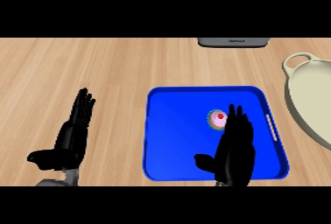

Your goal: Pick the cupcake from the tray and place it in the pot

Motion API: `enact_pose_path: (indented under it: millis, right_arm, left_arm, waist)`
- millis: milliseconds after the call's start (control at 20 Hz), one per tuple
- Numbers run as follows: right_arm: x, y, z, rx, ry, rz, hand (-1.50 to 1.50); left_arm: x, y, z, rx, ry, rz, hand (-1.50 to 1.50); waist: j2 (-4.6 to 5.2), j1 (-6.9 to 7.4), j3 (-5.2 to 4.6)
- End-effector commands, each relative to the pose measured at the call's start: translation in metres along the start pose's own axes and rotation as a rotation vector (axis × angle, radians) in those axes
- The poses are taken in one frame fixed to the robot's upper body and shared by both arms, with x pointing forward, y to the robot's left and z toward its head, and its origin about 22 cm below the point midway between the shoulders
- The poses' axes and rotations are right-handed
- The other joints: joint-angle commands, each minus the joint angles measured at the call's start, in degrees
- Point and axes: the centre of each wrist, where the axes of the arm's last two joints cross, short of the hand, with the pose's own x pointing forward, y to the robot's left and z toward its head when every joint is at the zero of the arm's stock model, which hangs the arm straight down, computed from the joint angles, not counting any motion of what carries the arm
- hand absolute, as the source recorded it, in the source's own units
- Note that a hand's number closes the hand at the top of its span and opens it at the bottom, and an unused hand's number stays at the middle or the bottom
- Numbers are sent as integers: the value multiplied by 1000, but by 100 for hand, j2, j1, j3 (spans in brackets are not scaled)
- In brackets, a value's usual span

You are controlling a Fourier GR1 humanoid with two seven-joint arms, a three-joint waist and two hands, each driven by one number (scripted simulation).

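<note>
Pink cupcake point(218, 118) upright on blue tray point(174, 131)

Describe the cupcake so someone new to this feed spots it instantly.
Find the blue tray on the wooden counter. The cupcake sits in its right half, just beyond the right hand. It is the tray's only item: small, round, pink, with a red dot on top.

The cupcake point(218, 118) is seen on the blue tray point(174, 131), just beyond the open right hand point(234, 148).
</note>
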Motion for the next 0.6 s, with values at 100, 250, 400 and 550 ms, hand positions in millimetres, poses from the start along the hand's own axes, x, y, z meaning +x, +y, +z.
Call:
enact_pose_path:
  millis: [100,250,400,550]
  right_arm:
    - [11,7,-19,6,115,-7,-150]
    - [-9,28,-21,5,114,13,-150]
    - [5,30,-16,3,126,2,-150]
    - [14,15,-38,3,117,3,-150]
  left_arm:
    - [-10,7,-3,7,13,-7,0]
    - [1,8,-27,23,3,1,0]
    - [-4,-9,10,16,2,-10,0]
    - [-9,2,4,20,0,7,0]
  waist:
    - [-5,-27,1]
    - [-3,-53,2]
    - [-12,-14,2]
    - [-9,-24,1]
